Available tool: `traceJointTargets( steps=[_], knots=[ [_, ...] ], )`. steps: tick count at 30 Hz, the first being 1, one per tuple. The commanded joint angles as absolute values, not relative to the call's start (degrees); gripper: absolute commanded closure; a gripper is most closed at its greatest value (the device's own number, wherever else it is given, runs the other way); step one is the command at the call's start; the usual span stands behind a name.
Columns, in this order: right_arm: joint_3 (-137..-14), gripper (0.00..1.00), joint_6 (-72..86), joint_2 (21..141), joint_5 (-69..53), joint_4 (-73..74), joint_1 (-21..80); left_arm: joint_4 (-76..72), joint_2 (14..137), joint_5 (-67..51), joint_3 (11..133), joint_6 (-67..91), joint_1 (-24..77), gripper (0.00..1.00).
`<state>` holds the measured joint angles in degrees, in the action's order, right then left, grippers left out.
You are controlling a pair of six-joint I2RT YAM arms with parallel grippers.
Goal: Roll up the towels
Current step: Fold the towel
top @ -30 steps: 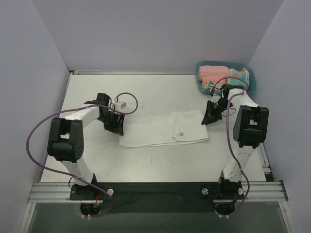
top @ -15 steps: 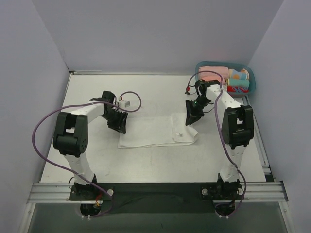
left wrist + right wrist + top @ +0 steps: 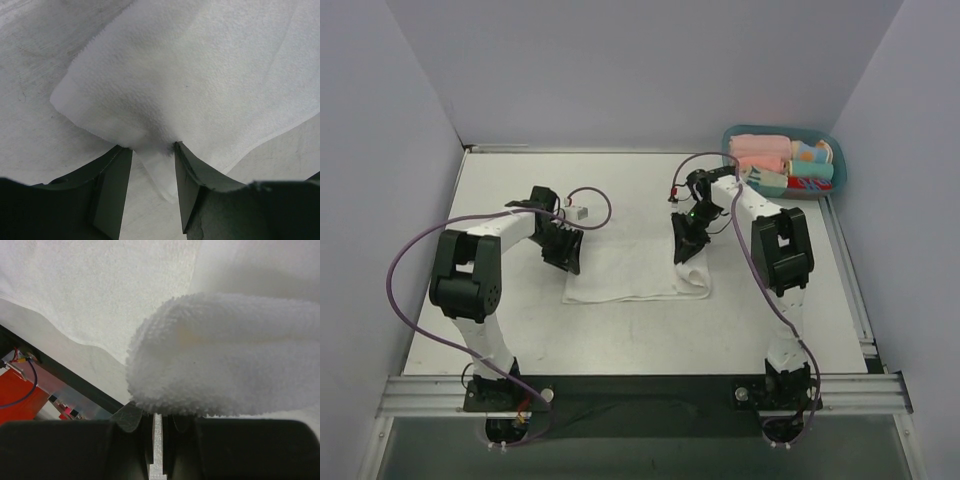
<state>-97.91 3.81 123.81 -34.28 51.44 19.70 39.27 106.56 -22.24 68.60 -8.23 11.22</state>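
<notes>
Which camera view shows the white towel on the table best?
The top external view: nearly the whole white towel is in frame, its right end rolled. The left wrist view shows only a corner; the right wrist view only the rolled fold.

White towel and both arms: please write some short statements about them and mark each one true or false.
1. The right arm's fingers are shut on the towel. True.
2. The towel lies fully flat. False: its right end is folded over onto itself.
3. The left arm's fingers stand apart at the towel's left end. True.
4. The basket is empty. False: it holds rolled cloths.
</notes>
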Motion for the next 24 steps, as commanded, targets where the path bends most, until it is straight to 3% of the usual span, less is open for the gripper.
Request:
traceJointTargets(
  steps=[1,6,9,17,24],
  knots=[
    [-100.37,0.96,5.10,125.24,-37.18,54.58,20.57,37.79,107.67,-20.48,67.06,-8.96,11.69,0.50],
    [-100.20,0.86,4.66,129.10,-38.57,54.05,21.18,37.88,107.75,-20.74,67.24,-8.96,11.69,0.49],
    [-100.02,0.74,4.31,130.34,-40.34,53.26,21.09,38.66,106.44,-22.58,67.41,-8.96,11.60,0.49],
    [-96.86,0.55,1.06,126.22,-42.70,53.17,20.92,42.62,97.13,-27.07,66.62,-11.51,11.34,0.46],
    [-100.45,0.56,-3.07,115.51,-46.22,54.05,17.59,44.65,94.92,-27.33,65.83,-11.60,11.69,0.46]
  ],
)
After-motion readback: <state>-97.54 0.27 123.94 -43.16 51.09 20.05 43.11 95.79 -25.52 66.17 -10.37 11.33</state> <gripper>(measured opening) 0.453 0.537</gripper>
